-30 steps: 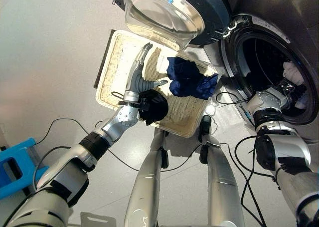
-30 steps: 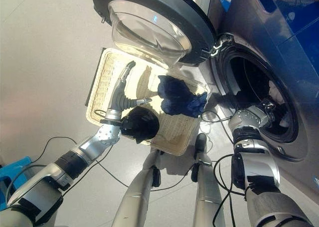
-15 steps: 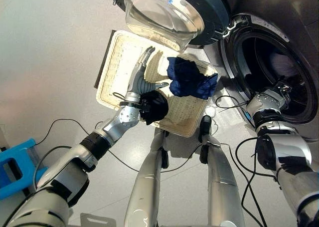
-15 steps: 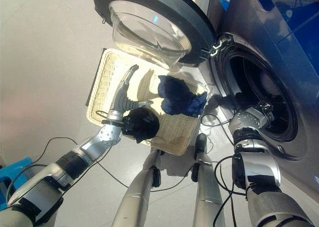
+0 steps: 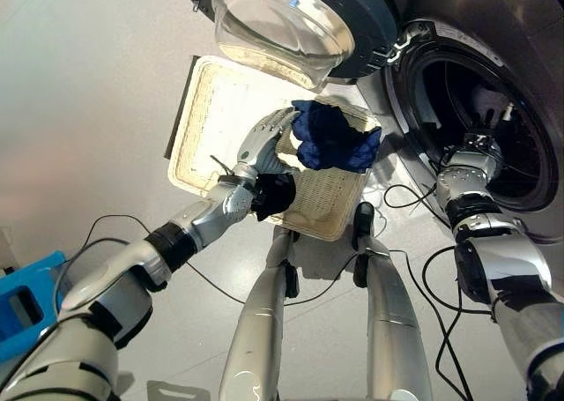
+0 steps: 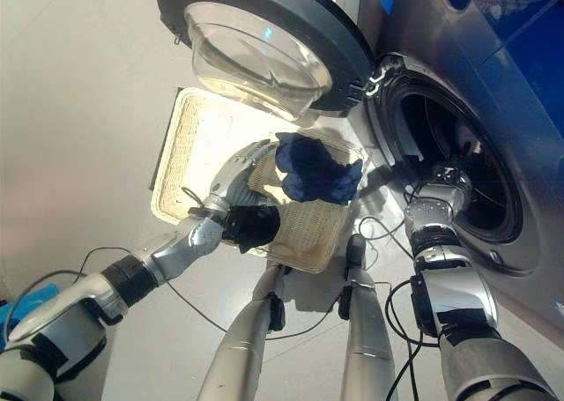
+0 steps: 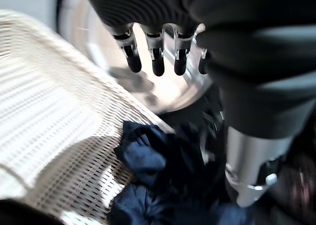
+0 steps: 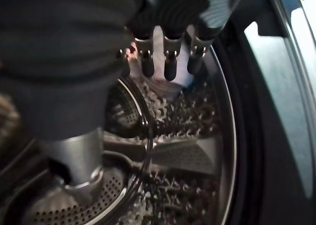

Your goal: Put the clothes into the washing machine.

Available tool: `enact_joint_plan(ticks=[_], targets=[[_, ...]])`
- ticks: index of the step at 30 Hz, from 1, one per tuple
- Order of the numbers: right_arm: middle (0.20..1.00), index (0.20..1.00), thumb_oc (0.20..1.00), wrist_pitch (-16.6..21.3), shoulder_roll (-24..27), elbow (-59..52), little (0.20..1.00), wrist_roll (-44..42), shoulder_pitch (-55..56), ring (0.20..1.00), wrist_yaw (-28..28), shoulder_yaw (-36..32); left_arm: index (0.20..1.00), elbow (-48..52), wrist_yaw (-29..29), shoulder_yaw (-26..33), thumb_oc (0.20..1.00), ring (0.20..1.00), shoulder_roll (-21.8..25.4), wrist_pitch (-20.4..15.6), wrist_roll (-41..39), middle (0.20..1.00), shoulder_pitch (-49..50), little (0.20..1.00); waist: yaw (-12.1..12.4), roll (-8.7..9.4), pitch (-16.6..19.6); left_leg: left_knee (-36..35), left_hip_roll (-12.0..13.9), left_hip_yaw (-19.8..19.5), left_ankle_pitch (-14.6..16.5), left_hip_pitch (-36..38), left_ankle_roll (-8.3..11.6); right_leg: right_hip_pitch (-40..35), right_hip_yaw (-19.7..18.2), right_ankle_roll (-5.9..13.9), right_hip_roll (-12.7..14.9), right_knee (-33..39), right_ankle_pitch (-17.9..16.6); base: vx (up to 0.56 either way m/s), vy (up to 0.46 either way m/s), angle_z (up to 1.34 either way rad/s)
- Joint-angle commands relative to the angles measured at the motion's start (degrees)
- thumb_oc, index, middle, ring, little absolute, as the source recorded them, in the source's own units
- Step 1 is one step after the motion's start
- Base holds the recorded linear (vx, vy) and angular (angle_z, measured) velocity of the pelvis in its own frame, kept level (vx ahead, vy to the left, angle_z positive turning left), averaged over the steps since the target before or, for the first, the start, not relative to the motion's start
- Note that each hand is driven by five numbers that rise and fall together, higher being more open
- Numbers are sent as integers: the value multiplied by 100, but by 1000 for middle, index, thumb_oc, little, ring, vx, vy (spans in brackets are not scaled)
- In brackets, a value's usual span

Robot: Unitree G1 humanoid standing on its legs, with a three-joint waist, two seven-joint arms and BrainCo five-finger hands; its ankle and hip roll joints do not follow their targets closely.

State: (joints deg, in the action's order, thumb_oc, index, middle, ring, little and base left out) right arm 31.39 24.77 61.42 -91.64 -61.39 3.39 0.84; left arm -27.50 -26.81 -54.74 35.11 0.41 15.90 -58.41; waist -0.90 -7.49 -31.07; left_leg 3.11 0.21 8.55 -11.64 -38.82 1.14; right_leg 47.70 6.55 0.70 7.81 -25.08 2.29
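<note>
A heap of dark blue clothes [image 5: 330, 137] lies at the right end of the white wicker basket [image 5: 207, 119] on the floor. My left hand [image 5: 264, 145] is open over the basket, its fingers [image 7: 155, 62] reaching to the heap's left edge and holding nothing; the blue cloth [image 7: 153, 165] lies just past them. My right hand [image 5: 478, 147] is open at the mouth of the washing machine's drum [image 8: 173, 151], its fingers [image 8: 170, 67] straight and empty. A pale garment [image 8: 170, 86] lies deep inside the drum.
The machine's round glass door [image 5: 291, 22] stands open and hangs over the basket's far edge. The drum opening [image 5: 529, 154] is right of the basket. A blue crate [image 5: 22, 300] sits on the grey floor at lower left.
My left hand has swung right across the basket to the blue heap, fingers still open. My right hand has drawn back to the drum's mouth, and the white garment that was beside it now lies deeper inside.
</note>
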Motion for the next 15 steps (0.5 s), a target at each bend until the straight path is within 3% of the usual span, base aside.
enact_joint_plan(ticks=[1, 10, 15], targets=[[1000, 1000, 1000, 106, -4, -380, 1000, 340, 232, 1000, -81, 327, 1000, -424, 13, 182, 1000, 1000, -367, 209, 777, 1000, -374, 1000, -239, -321, 127, 647, -298, 335, 718, -97, 240, -147, 294, 569, -190, 653, -637, -4, 27, -14], [1000, 1000, 1000, 204, -578, -612, 1000, -197, 568, 1000, -411, 501, 1000, -1347, 216, -349, 1000, 1000, -820, 576, 1657, 1000, -977, 1000, -508, -243, 127, 607, -192, 571, 645, -212, 318, -8, 102, 570, -290, 753, -723, 0, 43, -12], [1000, 1000, 1000, 269, -926, -912, 1000, -320, 770, 1000, -555, 692, 1000, -2009, 718, -662, 1000, 1000, -1146, 828, 2251, 1000, -1144, 1000, -643, -171, 127, 571, -133, 696, 585, -270, 375, 50, -11, 582, -348, 851, -800, -1, 29, -13]])
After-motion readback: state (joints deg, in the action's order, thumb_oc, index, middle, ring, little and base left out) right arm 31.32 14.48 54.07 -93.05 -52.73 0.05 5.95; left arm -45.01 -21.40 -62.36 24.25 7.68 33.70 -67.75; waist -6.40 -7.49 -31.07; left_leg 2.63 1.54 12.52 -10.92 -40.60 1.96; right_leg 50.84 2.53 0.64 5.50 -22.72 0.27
